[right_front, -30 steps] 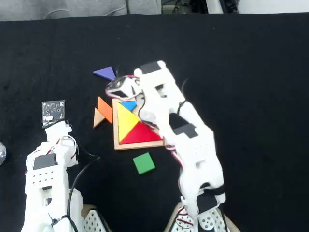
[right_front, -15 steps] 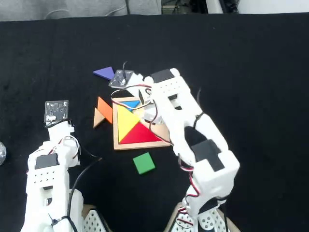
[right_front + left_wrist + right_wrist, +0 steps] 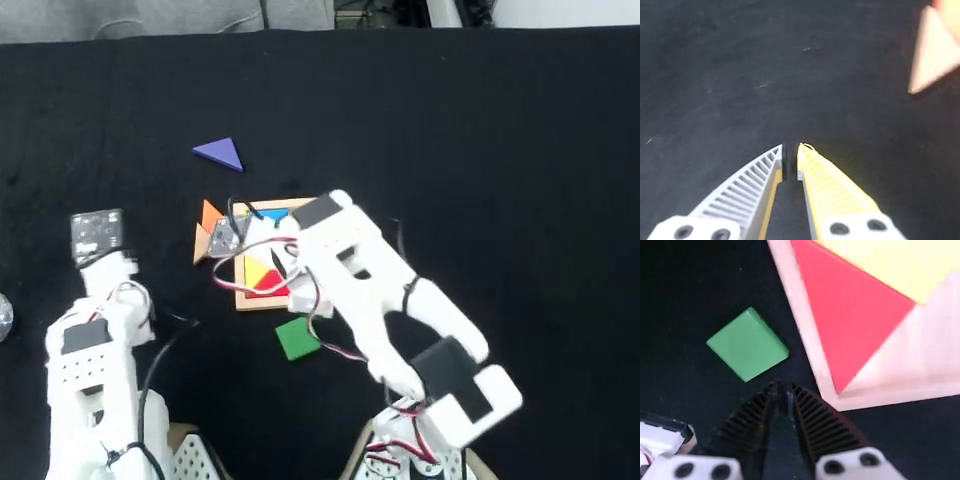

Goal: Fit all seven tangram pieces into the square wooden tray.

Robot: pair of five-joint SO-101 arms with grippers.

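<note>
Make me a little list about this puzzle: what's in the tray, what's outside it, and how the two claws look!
In tray: red triangle, yellow triangle and blue piece in the square wooden tray.
Outside: green square, purple triangle, orange parallelogram, pale wooden triangle.
Left gripper: shut, empty, over the black table.
Right gripper: shut, empty, between green square and tray corner.

A black cloth (image 3: 520, 150) covers the table. Beyond its far edge lies crumpled grey fabric (image 3: 130, 15), with dark clutter (image 3: 400, 12) and a white surface (image 3: 570, 12) further along. A small, shiny, rounded object (image 3: 3, 315) sits at the table's left edge.
</note>
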